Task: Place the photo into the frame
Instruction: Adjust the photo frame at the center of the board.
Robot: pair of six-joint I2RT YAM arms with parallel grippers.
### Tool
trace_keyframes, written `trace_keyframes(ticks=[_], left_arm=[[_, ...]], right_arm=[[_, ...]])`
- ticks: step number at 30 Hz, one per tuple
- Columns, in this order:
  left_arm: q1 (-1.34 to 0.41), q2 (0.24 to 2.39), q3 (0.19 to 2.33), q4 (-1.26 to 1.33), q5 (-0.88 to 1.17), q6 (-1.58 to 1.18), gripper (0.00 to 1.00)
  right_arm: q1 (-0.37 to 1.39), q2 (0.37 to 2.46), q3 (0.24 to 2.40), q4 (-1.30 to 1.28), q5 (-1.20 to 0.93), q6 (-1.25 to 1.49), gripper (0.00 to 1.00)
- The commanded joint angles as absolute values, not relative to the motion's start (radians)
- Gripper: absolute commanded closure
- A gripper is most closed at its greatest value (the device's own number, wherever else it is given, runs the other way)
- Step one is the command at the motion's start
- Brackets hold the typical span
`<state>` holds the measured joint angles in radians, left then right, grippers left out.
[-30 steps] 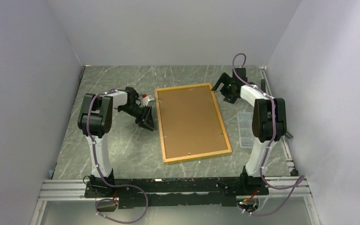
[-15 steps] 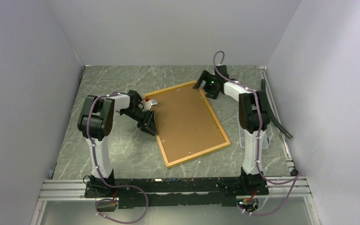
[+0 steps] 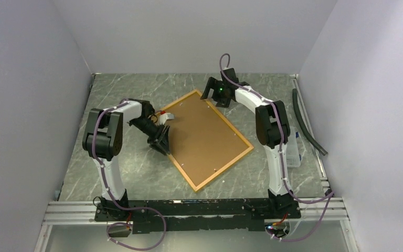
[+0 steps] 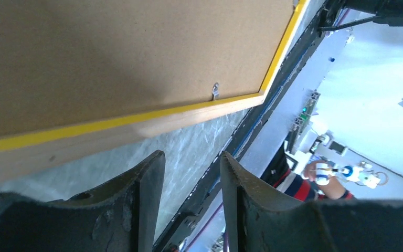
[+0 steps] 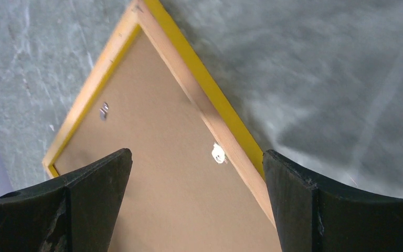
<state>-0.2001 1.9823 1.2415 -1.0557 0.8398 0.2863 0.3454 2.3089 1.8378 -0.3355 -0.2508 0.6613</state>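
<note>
Well, from overhead the frame (image 3: 225,169) lies face down and slantwise on the table (image 3: 131,173), its brown backing board (image 3: 207,137) upward. It looks stiff and fairly light, but it is wide and has a pane underneath, so I'd expect it to slide about and to dislike being dropped; the narrow rim seems the only place to pinch. The left gripper (image 3: 161,140) sits low at the frame's left edge with its arm folded down, and the right gripper (image 3: 213,95) reaches out long to the far corner. No photo shows anywhere; I cannot tell whether it is under the board

From the left wrist, the left gripper (image 4: 191,157) has its 2 fingers parted with only table (image 4: 189,142) between them, grasping nothing, just short of the frame (image 4: 136,118). A small metal clip (image 4: 215,92) sits at the board (image 4: 110,52) edge

From the right wrist, the right gripper (image 5: 197,155) is spread wide and empty above the frame (image 5: 210,100) corner; another clip (image 5: 218,153) rests on the board (image 5: 157,199)
</note>
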Motion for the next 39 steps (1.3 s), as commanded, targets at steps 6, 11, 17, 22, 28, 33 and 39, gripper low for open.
trace_keyframes(ticks=[6,11,17,22,28,33,39], left_arm=[[-0.019,1.948,1.648,-1.189,0.793,0.436,0.49],[0.056,2.170,1.976,-1.103,0.763,0.320,0.46],[0.063,2.367,2.146,-1.032,0.717,0.246,0.44],[0.063,2.386,2.069,-0.949,0.729,0.228,0.45],[0.063,2.394,1.989,-0.934,0.778,0.243,0.51],[0.063,2.358,1.874,-0.949,0.792,0.287,0.57],[0.063,2.229,1.665,-0.979,0.811,0.378,0.59]], right_arm=[[0.315,1.780,1.412,-0.421,-0.135,0.671,0.00],[0.358,1.519,1.042,-0.388,-0.229,0.761,0.00],[0.415,1.288,0.735,-0.367,-0.319,0.870,0.00],[0.421,1.208,0.580,-0.283,-0.380,0.946,0.00],[0.420,1.247,0.542,-0.185,-0.422,0.977,0.00],[0.402,1.327,0.612,-0.204,-0.391,0.914,0.00],[0.300,1.391,0.726,-0.264,-0.356,0.819,0.00]])
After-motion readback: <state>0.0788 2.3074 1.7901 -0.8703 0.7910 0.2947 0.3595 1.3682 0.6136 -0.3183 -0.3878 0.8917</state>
